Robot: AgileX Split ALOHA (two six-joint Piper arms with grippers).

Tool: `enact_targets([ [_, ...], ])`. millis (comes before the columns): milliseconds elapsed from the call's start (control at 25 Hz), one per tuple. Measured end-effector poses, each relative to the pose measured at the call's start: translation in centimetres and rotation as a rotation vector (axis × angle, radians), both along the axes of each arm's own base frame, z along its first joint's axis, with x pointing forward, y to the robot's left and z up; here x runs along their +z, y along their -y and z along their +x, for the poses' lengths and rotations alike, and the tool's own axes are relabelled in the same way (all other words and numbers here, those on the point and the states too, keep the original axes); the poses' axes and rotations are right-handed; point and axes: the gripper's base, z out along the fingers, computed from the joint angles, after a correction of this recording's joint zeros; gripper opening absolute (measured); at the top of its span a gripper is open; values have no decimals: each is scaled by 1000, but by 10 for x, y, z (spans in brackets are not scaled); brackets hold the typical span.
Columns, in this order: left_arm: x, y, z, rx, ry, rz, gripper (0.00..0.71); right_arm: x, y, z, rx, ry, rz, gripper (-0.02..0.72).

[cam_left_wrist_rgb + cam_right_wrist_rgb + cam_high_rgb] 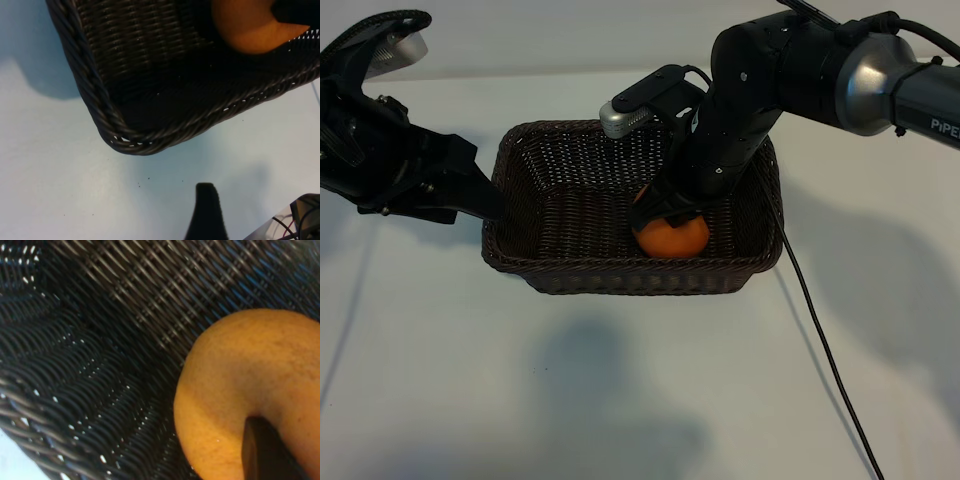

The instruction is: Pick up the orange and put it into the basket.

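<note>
The orange [672, 238] lies low inside the dark wicker basket [620, 275], close to its front wall. My right gripper [666, 206] reaches down into the basket and is shut on the top of the orange. In the right wrist view a dark finger [262, 450] presses against the orange [240, 390], with the basket's weave [100, 340] behind it; the other finger is hidden. My left gripper [480, 205] hovers open and empty just outside the basket's left wall. The left wrist view shows one fingertip [207, 205] over the table, the basket's corner [107, 122] and the orange [247, 30].
The basket stands on a white table [470, 380]. A black cable [820, 340] runs from the right arm down across the table to the right of the basket. The left arm's body [380, 150] fills the far left.
</note>
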Motion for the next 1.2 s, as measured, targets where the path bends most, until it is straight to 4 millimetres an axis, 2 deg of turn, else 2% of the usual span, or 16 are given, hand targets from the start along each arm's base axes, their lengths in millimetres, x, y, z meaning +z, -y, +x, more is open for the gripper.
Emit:
enact_targets([
  [120, 0, 0, 0, 0, 0, 0, 569, 0, 0, 0, 0, 0, 0, 263],
  [240, 0, 0, 0, 0, 0, 0, 569, 1, 0, 1, -3, 4, 3, 438],
  [320, 0, 0, 0, 0, 0, 0, 569, 3, -1, 1, -3, 7, 5, 518],
  [400, 0, 0, 0, 0, 0, 0, 569, 3, -1, 1, -3, 7, 5, 562],
  [560, 0, 0, 0, 0, 0, 0, 569, 2, -1, 1, -3, 6, 5, 562],
  [720, 0, 0, 0, 0, 0, 0, 569, 10, -1, 1, 8, -15, -2, 529],
  [1200, 0, 0, 0, 0, 0, 0, 569, 69, -5, 3, 70, -71, -30, 509],
])
